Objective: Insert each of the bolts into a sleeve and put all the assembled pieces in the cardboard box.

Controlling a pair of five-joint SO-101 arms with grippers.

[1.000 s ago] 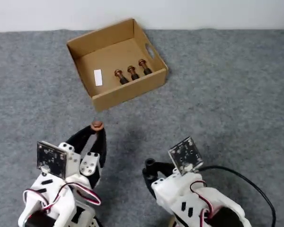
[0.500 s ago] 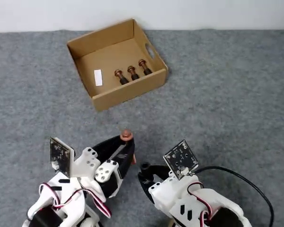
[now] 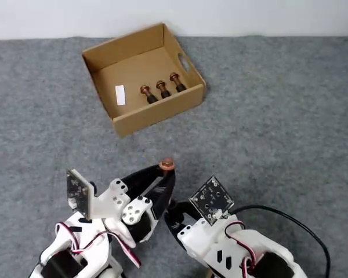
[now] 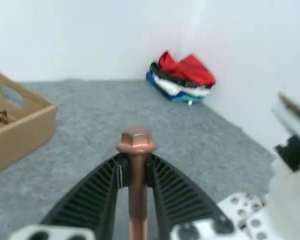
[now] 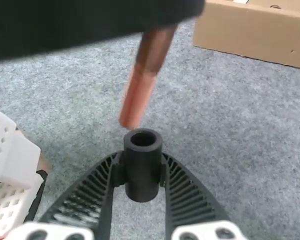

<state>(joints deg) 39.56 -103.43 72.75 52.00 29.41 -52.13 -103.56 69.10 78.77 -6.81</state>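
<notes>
The left gripper (image 4: 135,165) was clenched on a copper-coloured bolt (image 4: 136,145), its ribbed black fingers (image 4: 97,187) pressing the shank from both sides. The hexagonal head and its flange stood clear above the fingertips. The bolt had a smooth, dull metallic shank, lighter and pinker toward its blunt lower end.

The right gripper (image 5: 142,167) was closed around a sleeve (image 5: 142,162), a short, matte black cylinder held upright with its round bore open at the top. In the right wrist view the bolt hung tilted over the sleeve, its tip just beside the far rim of the bore and not inside it. Whether tip and rim touched could not be told.

From the high view, both arms stood close together at the near edge of a grey carpeted table (image 3: 278,116). The bolt's head showed at the tip of the left gripper, well apart from the cardboard box (image 3: 156,113).

The box sat open at the far side of the table, turned at an angle, with a hand slot cut into one wall. Inside it, three assembled pieces (image 3: 163,88) lay side by side in a row, each a copper head on a dark sleeve, near a small white label (image 3: 120,95) on the box floor.

A pile of folded clothes (image 4: 182,77), red on top, lay against the white wall behind.
</notes>
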